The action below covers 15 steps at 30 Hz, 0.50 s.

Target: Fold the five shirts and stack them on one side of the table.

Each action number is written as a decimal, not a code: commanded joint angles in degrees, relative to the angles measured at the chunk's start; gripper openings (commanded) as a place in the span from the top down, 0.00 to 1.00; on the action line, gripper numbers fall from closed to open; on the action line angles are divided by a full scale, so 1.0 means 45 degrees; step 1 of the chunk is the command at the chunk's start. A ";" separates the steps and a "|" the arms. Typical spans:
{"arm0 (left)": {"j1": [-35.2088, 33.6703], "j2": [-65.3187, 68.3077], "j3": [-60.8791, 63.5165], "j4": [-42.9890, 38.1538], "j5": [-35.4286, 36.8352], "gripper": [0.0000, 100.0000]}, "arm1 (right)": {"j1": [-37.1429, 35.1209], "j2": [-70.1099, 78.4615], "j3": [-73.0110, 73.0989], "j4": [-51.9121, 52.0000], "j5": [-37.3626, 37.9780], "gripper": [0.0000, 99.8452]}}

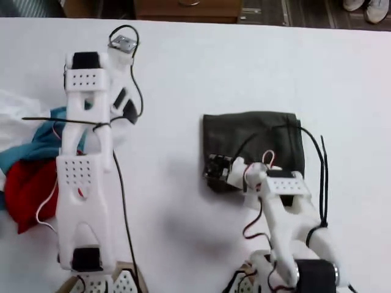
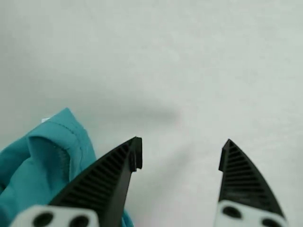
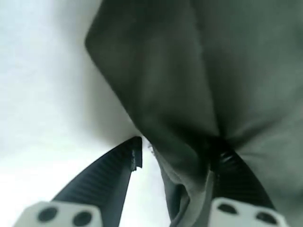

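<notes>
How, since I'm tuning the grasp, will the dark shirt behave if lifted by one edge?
Probably floppy: the dark shirt shows soft creases near the right gripper, so it would likely drape and unfold. Pushed, its thin layers may bunch rather than slide.

Two white plastic arms, left arm point(image 1: 82, 177) and right arm point(image 1: 287, 201), built of perforated shell plates dotted with small round holes, with black motor blocks at the joints. Thin black cables point(image 1: 120, 195) looped along the links, joined by red and white wires point(image 1: 247, 229) near the right arm's base. Matching ends on left gripper point(image 2: 182, 146) and right gripper point(image 3: 177, 146): pointed, triangular black fingers ribbed on the inner face, set on white mounts with round screw holes.
</notes>
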<state>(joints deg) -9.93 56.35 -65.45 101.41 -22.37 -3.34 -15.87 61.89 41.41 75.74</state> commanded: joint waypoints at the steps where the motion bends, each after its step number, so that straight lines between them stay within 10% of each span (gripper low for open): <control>1: -0.0156 -0.1192 0.0029 0.0234 -0.0078 0.71 | 0.0479 0.1006 -0.1504 -0.0361 -0.0117 0.77; 15: -0.0156 -0.1192 0.0029 0.0234 -0.0078 0.71 | 0.0889 0.1612 -0.2325 -0.0049 -0.0137 0.98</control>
<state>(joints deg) -9.93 56.35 -65.45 101.41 -22.37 -0.53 -9.19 52.22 41.41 75.74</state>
